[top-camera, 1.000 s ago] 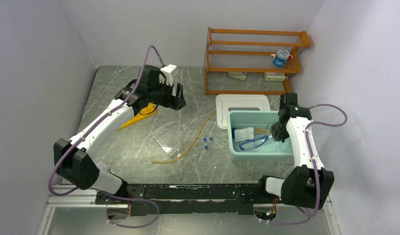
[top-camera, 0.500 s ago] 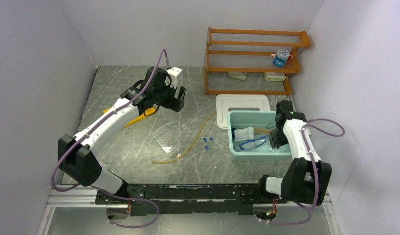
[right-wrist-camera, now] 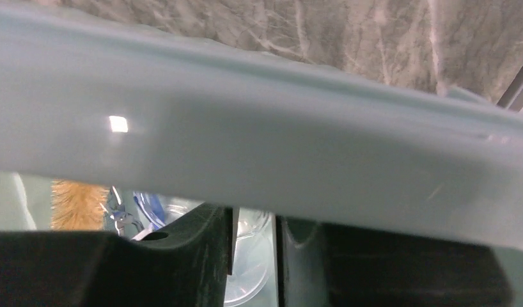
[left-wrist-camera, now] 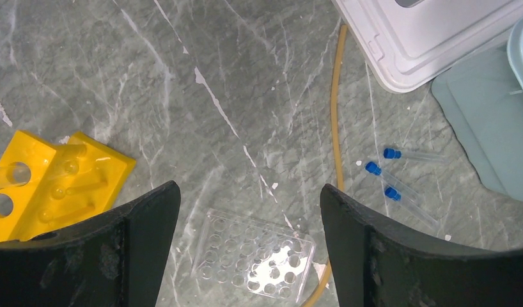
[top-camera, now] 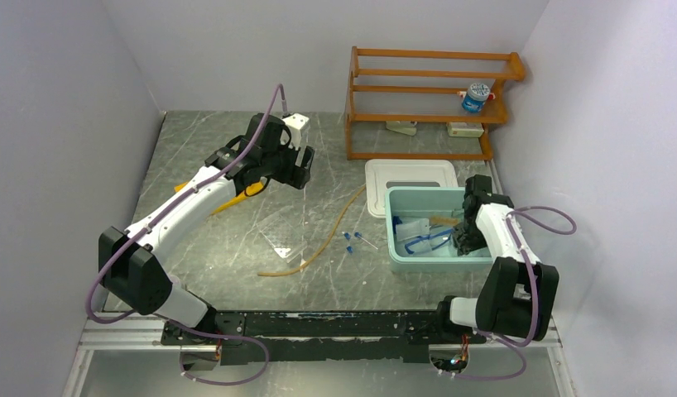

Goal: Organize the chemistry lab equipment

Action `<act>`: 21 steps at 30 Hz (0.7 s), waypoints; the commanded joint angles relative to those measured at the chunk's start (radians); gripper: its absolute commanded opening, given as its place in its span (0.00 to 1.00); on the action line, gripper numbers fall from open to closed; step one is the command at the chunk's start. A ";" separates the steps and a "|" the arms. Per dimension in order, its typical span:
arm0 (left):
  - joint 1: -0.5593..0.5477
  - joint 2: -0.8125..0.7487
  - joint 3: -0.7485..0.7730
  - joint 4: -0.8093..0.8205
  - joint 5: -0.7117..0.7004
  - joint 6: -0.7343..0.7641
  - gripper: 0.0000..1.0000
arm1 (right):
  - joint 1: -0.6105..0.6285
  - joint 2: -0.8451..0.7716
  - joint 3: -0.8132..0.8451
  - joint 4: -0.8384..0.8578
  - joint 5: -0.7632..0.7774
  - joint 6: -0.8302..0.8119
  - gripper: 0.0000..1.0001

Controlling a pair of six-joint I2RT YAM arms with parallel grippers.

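The right gripper (top-camera: 466, 238) sits low inside the pale teal tub (top-camera: 439, 261), close against its right wall, with the rim crowding over its fingers. Blue-framed goggles (top-camera: 426, 241) and a white packet (top-camera: 411, 225) lie just left of it. Its jaws show a narrow gap; I cannot tell whether they pinch anything. The right arm folds steeply down. The left arm reaches far, and the left gripper (left-wrist-camera: 247, 192) hovers with jaws wide apart over open table, with the clear tray (left-wrist-camera: 256, 262) just nearer. The yellow rack (left-wrist-camera: 54, 185) lies left, the tan tube (left-wrist-camera: 337, 115) and blue-capped tubes (left-wrist-camera: 390, 173) right.
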 commanded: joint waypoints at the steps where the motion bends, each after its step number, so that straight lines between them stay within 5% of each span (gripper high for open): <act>1: -0.007 0.003 0.034 -0.005 -0.022 0.008 0.84 | -0.015 -0.028 -0.023 0.025 0.045 0.026 0.32; 6: -0.007 0.002 0.037 -0.005 -0.023 0.002 0.84 | -0.015 -0.075 -0.005 0.008 0.105 0.027 0.46; 21: -0.007 -0.011 0.027 0.002 -0.019 -0.011 0.83 | -0.014 -0.091 0.136 -0.006 0.276 -0.140 0.53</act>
